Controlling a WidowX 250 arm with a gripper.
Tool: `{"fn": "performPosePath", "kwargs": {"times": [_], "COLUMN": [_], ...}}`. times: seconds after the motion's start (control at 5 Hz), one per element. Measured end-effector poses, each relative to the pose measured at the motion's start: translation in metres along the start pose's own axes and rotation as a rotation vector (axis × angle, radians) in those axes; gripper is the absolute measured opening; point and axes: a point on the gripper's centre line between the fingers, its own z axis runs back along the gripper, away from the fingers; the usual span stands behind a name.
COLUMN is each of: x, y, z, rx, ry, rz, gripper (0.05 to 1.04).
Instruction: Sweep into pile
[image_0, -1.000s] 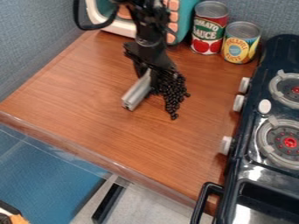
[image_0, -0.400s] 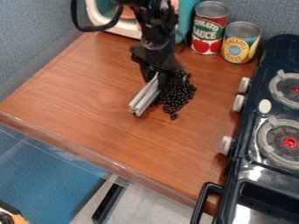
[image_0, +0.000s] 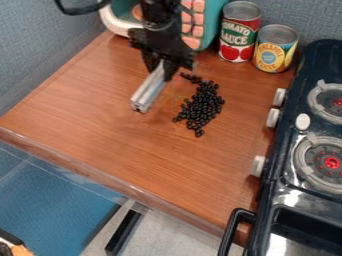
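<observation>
one gripper (image_0: 165, 69), one metal bar (image_0: 148, 91). two cans (image_0: 238, 37), two burners (image_0: 331, 162), four white knobs (image_0: 258, 166). too many black beans (image_0: 200, 107) to count.

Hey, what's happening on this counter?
A black robot gripper is holding a grey bar over the wooden counter. To one side lie many small black beads, mostly bunched together, with a thin trail toward the toy oven. The job is to sweep them into a pile, and the bar seems to serve as the sweeper.

"TOMATO SAUCE" on red-labelled can (image_0: 238, 31) | yellow-labelled can (image_0: 274, 49): lettering too blurred to tell
</observation>
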Motion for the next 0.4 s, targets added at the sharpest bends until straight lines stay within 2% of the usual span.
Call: {"fn": "performPosePath", "kwargs": {"times": [0.2,0.4], "x": [0.006,0.008], "y": [0.024,0.039], "z": [-0.013,-0.039], "rx": [0.046,0.056], "ry": [0.053,0.131], "rz": [0.010,0.002], "gripper": [0.364,0.364]}}
